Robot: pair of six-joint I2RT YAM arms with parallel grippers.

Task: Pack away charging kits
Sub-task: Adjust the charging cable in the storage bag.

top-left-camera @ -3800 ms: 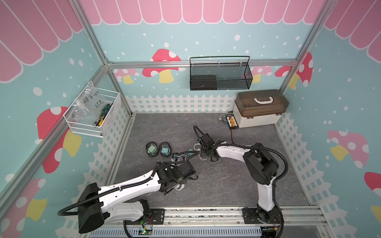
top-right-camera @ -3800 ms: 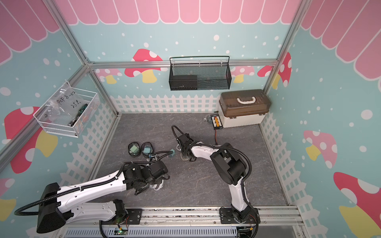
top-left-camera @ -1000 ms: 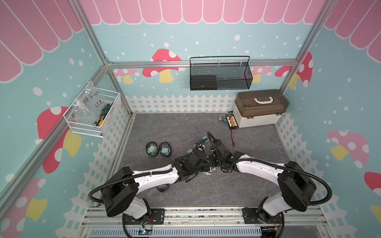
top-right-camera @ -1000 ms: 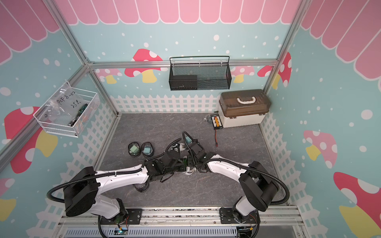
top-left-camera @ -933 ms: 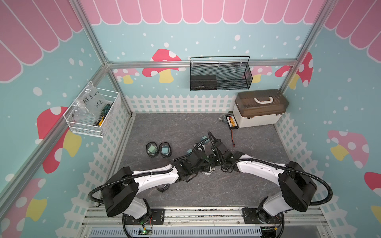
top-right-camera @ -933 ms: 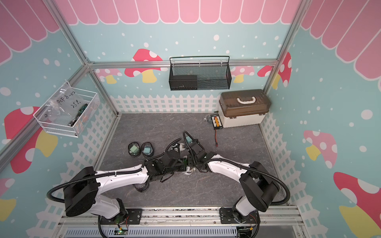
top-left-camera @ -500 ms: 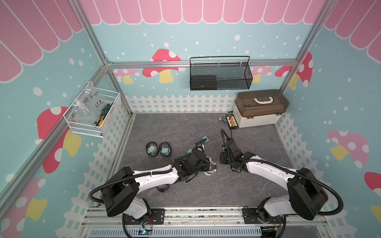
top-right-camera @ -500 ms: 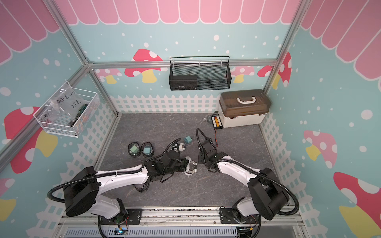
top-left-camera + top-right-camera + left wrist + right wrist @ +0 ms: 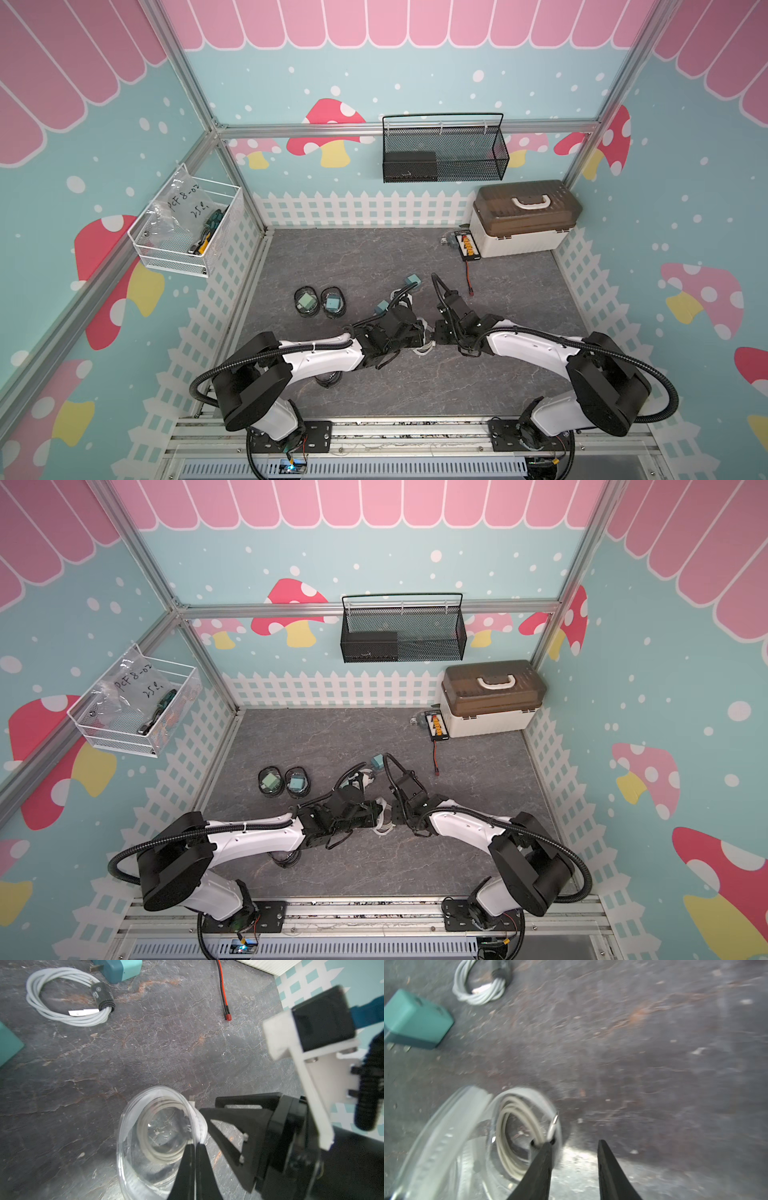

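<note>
A clear pouch (image 9: 143, 1153) with a coiled white cable (image 9: 146, 1136) inside is held up off the grey floor. My left gripper (image 9: 194, 1145) is shut on its rim. My right gripper (image 9: 575, 1142) stands open beside the same pouch (image 9: 446, 1136), one finger against the end with the zipper pull (image 9: 553, 1124) and nothing between the jaws. In both top views the two grippers (image 9: 419, 332) (image 9: 436, 332) meet over this pouch (image 9: 384, 825). A loose coiled cable (image 9: 68, 995) and a teal charger (image 9: 120, 968) lie beyond. A second teal charger (image 9: 415, 1020) lies nearer.
Two black-rimmed pouches (image 9: 306, 302) (image 9: 332, 302), each with a teal charger inside, sit to the left. Another dark pouch (image 9: 328, 379) lies partly under my left arm. The beige box (image 9: 523, 220), the black board (image 9: 467, 245) and its red wire (image 9: 467, 278) are at the back right.
My right gripper drew back to the right from the pouch, then came in again to its zipper end. The left gripper kept its hold on the pouch.
</note>
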